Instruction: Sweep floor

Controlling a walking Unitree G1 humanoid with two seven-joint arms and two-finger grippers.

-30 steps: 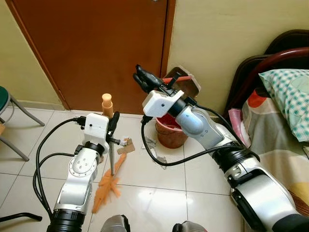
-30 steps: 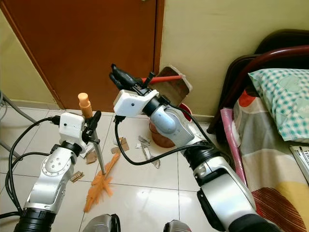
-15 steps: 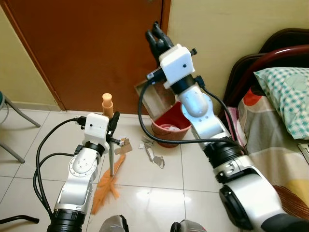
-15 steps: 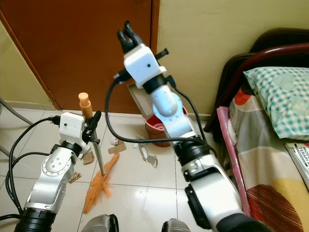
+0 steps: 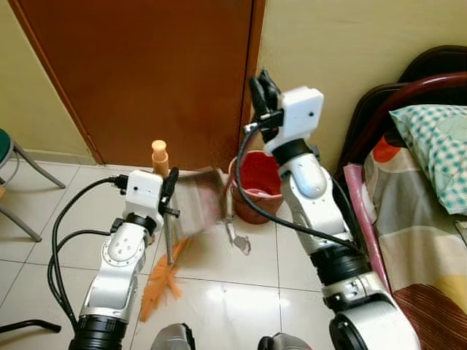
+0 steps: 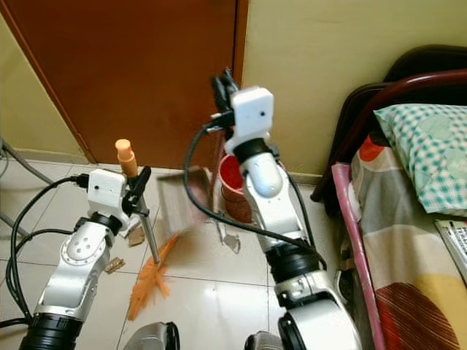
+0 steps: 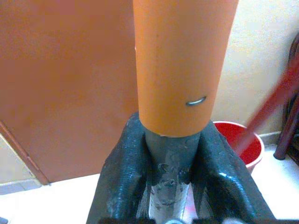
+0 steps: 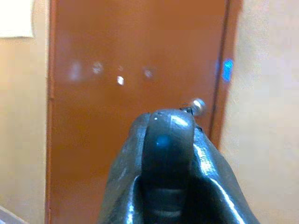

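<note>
Near the door, the left gripper [image 5: 169, 191] has its fingers clamped on the upright broom [image 5: 161, 281], bristles on the floor beside scraps; the right gripper [image 5: 261, 93], fingers closed on the dustpan handle, swings the blurred dustpan [image 5: 197, 206] by the red bucket [image 5: 257, 188], presumably after emptying

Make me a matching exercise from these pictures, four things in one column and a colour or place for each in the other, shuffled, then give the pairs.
Things:
1. broom
2. bucket
3. door
4. pillow

Colour or place:
A. red, on the floor by the wall
B. checked green and white, on the bed
C. orange bristles on the tiles, handle in the left gripper
D. brown, behind both arms

Pairs: 1-C, 2-A, 3-D, 4-B
</note>
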